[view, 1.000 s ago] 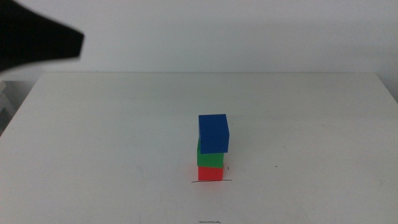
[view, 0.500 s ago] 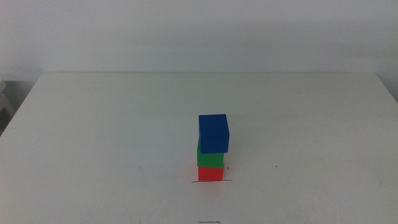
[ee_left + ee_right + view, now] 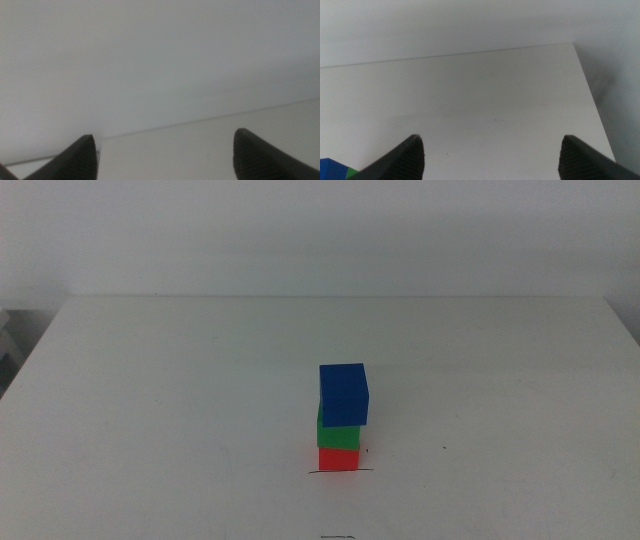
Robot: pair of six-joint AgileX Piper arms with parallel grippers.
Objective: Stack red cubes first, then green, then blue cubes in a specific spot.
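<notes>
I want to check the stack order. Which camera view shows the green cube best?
The middle view: the green cube sits between the red cube and the blue cube. The right wrist view shows only a green sliver at its edge; the left wrist view shows none of it.

Red cube (image 3: 339, 458) under green (image 3: 338, 435)
</notes>
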